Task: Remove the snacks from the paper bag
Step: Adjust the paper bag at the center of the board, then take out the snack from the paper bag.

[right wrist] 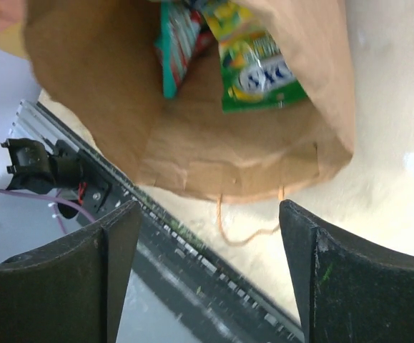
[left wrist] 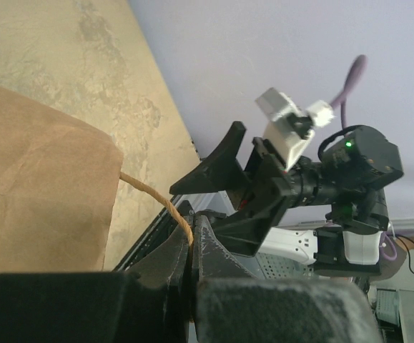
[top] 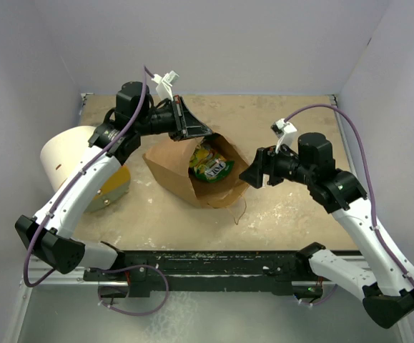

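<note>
left pincer [left wrist: 191,241] clamped on the handle [left wrist: 149,191] of the paper bag [top: 172,170]; right pincer [right wrist: 208,214] fingers apart, bag mouth and snacks [right wrist: 257,68] just ahead.

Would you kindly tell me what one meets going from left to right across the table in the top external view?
white cylinder → paper bag → right gripper
</note>
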### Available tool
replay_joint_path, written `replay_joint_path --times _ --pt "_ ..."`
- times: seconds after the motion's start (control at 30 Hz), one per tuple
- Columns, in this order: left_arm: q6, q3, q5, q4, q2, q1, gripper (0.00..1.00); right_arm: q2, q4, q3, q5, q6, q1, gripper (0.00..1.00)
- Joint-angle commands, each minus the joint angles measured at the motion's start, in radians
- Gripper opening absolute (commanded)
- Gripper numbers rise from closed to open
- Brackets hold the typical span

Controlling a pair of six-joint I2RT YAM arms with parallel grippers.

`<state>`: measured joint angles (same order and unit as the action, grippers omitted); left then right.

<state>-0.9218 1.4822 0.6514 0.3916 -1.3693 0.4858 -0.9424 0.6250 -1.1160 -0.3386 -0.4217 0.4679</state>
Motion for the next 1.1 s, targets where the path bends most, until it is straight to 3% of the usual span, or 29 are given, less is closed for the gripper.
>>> replay_joint_path --times 0.0,0.07,0.2,0.27,0.4,0.53,0.7,0.87,1.07 --pt "0.060 0.114 -0.058 0.050 0.004 -0.001 0.00 0.071 -0.270 -0.012 -0.087 0.204 0.021 0.77" --pt "0.074 0.130 -0.075 0.071 -0.003 -0.001 0.00 0.109 -0.408 0.039 -0.131 0.321 0.038 0.77" --pt "0.102 0.159 -0.077 0.090 -0.024 -0.003 0.00 0.116 -0.463 0.082 -0.248 0.648 0.075 0.76" --pt "0.129 0.198 -0.075 0.130 -0.048 -0.003 0.00 0.099 -0.407 0.083 -0.320 0.842 0.079 0.78" --pt "0.145 0.232 -0.058 0.173 -0.065 -0.003 0.00 0.002 -0.272 0.018 -0.307 1.081 0.099 0.78" --pt "0.141 0.213 -0.068 0.187 -0.057 -0.004 0.00 -0.074 -0.074 0.002 -0.287 1.453 0.220 0.70" --pt "0.125 0.179 -0.047 0.167 -0.042 -0.006 0.00 -0.103 -0.150 0.076 -0.167 1.496 0.262 0.70" --pt "0.106 0.153 -0.053 0.139 -0.028 -0.012 0.00 -0.231 -0.143 0.052 -0.111 1.535 0.280 0.64" --pt "0.089 0.156 -0.051 0.117 -0.034 -0.027 0.00 -0.328 -0.293 0.099 -0.057 1.548 0.290 0.60"
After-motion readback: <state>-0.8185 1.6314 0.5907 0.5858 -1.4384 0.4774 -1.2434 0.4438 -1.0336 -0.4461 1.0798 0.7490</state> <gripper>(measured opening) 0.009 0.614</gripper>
